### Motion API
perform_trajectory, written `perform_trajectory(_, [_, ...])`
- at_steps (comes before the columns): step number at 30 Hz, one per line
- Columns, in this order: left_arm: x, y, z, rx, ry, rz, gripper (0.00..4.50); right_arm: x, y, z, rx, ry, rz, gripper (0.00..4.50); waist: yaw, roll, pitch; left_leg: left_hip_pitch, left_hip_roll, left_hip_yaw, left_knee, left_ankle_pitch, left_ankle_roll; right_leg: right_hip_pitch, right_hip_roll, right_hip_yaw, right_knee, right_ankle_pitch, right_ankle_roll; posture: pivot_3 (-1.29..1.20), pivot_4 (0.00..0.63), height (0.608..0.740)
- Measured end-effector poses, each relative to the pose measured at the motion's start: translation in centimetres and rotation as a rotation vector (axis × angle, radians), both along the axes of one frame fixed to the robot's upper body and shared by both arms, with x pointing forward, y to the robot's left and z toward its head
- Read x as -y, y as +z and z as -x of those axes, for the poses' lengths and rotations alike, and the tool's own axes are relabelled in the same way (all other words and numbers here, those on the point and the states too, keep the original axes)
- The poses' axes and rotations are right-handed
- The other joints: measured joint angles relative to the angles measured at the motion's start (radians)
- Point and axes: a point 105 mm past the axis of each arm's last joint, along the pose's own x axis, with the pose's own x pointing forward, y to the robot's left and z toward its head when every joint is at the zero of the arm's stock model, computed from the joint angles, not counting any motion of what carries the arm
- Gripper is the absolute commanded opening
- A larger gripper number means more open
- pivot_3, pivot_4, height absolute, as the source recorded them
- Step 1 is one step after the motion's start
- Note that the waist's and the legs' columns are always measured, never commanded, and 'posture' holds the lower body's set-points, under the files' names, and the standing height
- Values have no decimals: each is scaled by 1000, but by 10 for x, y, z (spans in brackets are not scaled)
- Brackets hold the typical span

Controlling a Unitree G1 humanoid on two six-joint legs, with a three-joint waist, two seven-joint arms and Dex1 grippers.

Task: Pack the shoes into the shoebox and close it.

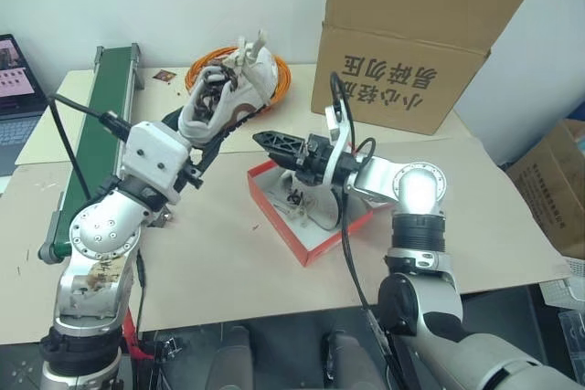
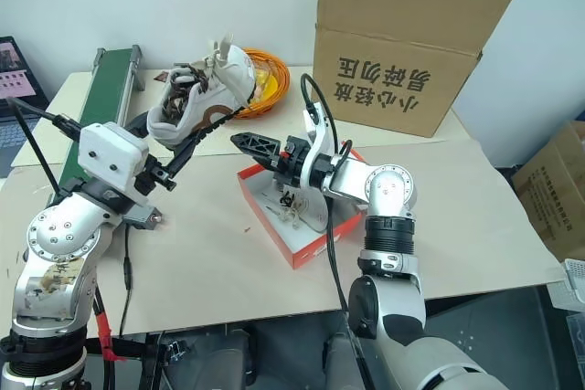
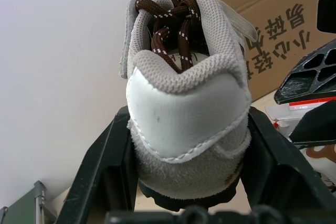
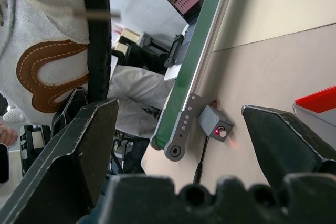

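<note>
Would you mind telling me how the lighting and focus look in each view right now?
Left eye view: even, soft light, the shoebox and table sharp with faint shadows. Left wrist view: the held shoe is crisp, its black fingers dark and soft at the frame's edge. Right wrist view: the near fingers are blurred, and the conveyor belt behind is clearer.

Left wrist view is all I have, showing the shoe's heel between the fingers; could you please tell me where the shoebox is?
Observer: The shoebox lies open on the table, to the right of the raised shoe and lower.
Operator: Thank you. Is anything above it?
Observer: Yes, the right hand hovers over the box, open and pointing towards the shoe.
Operator: And what lies behind the shoe?
Observer: A coil of orange cable on the table.
</note>
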Motion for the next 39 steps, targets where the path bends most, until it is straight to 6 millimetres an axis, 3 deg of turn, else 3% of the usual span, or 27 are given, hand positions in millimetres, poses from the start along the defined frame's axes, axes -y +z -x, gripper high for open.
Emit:
perform_trajectory(5, [11,-9,0,-33,-36,14,2307,-1,0,0,-21,0,-24,4500,0,0,0,0,0,0,0,0,0,0,0,0,0,0,0,0,150,709])
perform_trajectory(14, [6,-8,0,-30,-22,14,2307,7,10,-8,-103,-9,-170,4500,-1,0,0,0,0,0,0,0,0,0,0,0,0,0,0,0,150,709])
perform_trajectory(27, [9,-12,-1,-64,-59,27,2307,-5,19,-12,-161,-16,-210,4500,-1,0,0,0,0,0,0,0,0,0,0,0,0,0,0,0,150,709])
perform_trajectory(30, [11,-19,0,-122,-89,2,2307,-6,22,-17,-164,-45,-217,4500,-1,0,0,0,0,0,0,0,0,0,0,0,0,0,0,0,150,709])
perform_trajectory(33, [31,-45,5,-247,-204,-7,2307,-1,40,-24,-131,-89,-279,4500,1,0,1,-1,-1,0,0,0,0,0,0,0,-1,0,0,0,150,709])
perform_trajectory(39, [30,-43,5,-251,-211,-19,2307,0,42,-25,-137,-98,-290,4500,-2,0,1,0,0,-1,-1,0,0,0,1,0,0,0,0,0,150,709])
